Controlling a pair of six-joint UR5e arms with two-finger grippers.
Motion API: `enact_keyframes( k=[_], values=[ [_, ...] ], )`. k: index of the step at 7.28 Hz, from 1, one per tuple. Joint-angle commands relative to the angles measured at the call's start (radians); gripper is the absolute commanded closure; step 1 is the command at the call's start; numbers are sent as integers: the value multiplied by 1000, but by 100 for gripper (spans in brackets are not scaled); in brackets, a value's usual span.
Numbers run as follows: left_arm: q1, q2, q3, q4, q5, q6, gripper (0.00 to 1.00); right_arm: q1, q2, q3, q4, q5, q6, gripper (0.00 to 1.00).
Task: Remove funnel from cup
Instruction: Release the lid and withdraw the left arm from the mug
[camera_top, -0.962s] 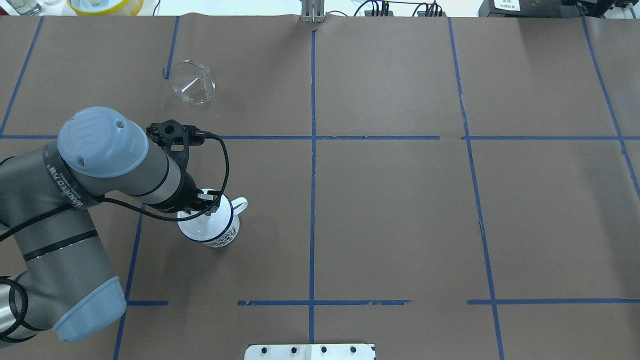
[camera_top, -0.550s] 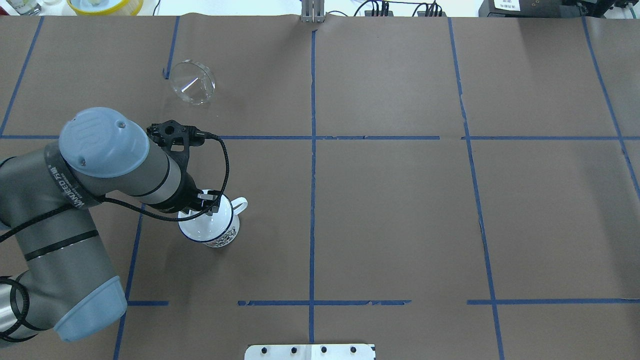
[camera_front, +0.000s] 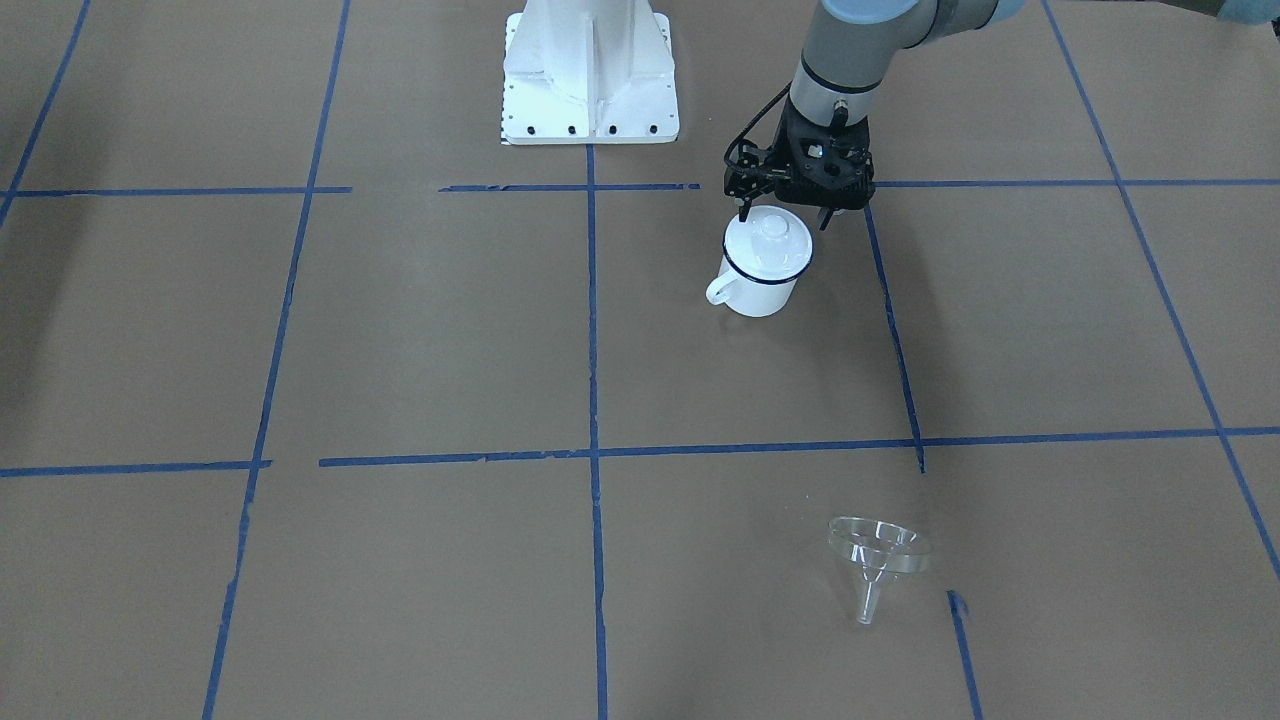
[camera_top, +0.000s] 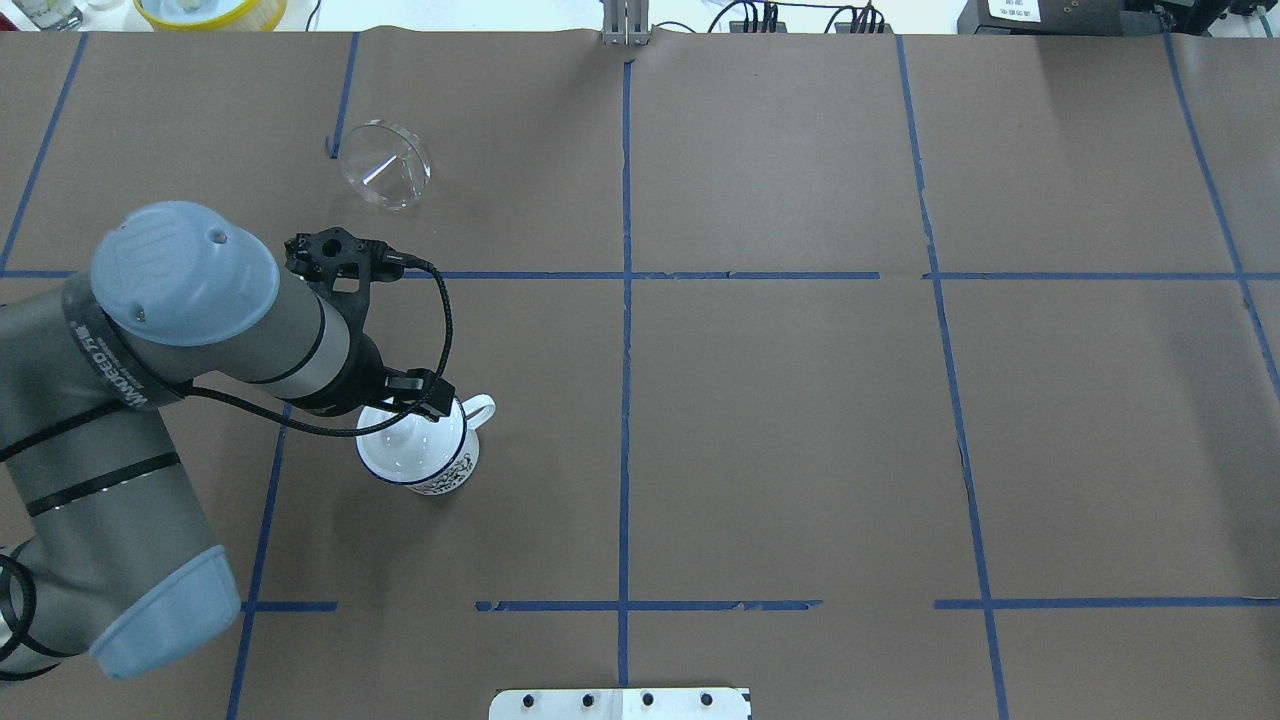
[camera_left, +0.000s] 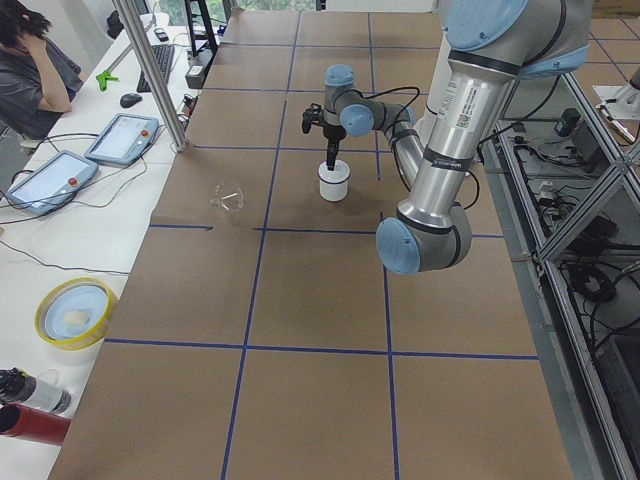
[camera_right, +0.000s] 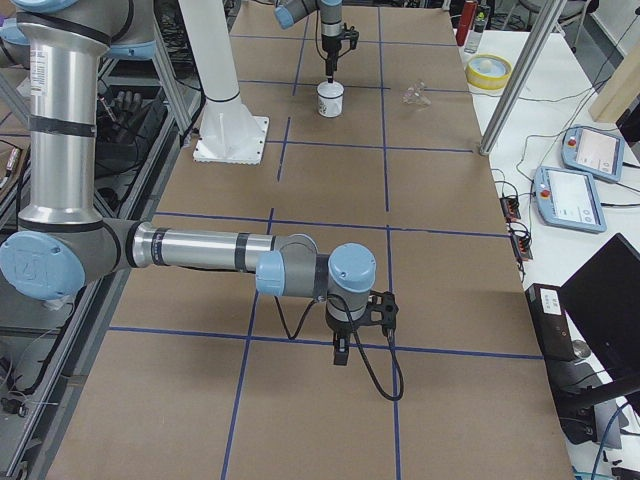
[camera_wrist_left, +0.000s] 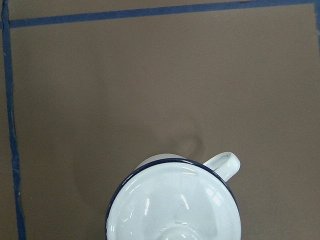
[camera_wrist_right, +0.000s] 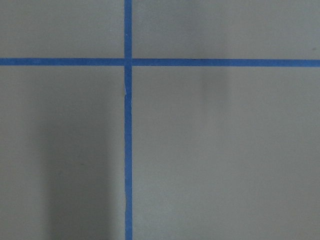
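The clear funnel (camera_top: 385, 178) lies on its side on the brown table, far from the cup, also in the front view (camera_front: 875, 552). The white cup (camera_top: 445, 480) with a dark blue rim stands upright, handle to the right; a white domed lid with a knob (camera_front: 772, 238) sits on it. My left gripper (camera_front: 783, 212) hangs open just above the cup's back edge, holding nothing. The left wrist view shows the cup's rim and handle (camera_wrist_left: 223, 164) from above. My right gripper (camera_right: 340, 352) shows only in the exterior right view, above bare table; I cannot tell whether it is open or closed.
The white robot base plate (camera_front: 590, 75) stands at the table's near edge. Blue tape lines (camera_top: 626, 300) divide the brown table cover. A yellow bowl (camera_top: 210, 10) sits past the far left corner.
My left arm has risen a little and shifted slightly left above the cup. The cup and the funnel have not moved.
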Motion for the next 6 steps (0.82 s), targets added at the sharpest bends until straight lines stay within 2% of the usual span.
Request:
enact_keyframes(
  k=[1, 2, 3, 4, 5, 6],
  values=[
    [-246, 58, -14, -4, -143, 322, 1, 0, 0, 1, 0, 0, 0, 0],
    [-398, 141, -2, -5, -232, 545, 0, 0, 0, -1, 0, 0, 0, 0],
    [-538, 212, 54, -7, -316, 610, 0, 0, 0, -1, 0, 0, 0, 0],
    [-649, 247, 126, -7, -358, 680, 0, 0, 0, -1, 0, 0, 0, 0],
    [-730, 314, 195, -8, -362, 912, 0, 0, 0, -1, 0, 0, 0, 0],
    [-818, 339, 295, -13, -362, 1102, 0, 0, 0, 1, 0, 0, 0, 0]
  ],
)
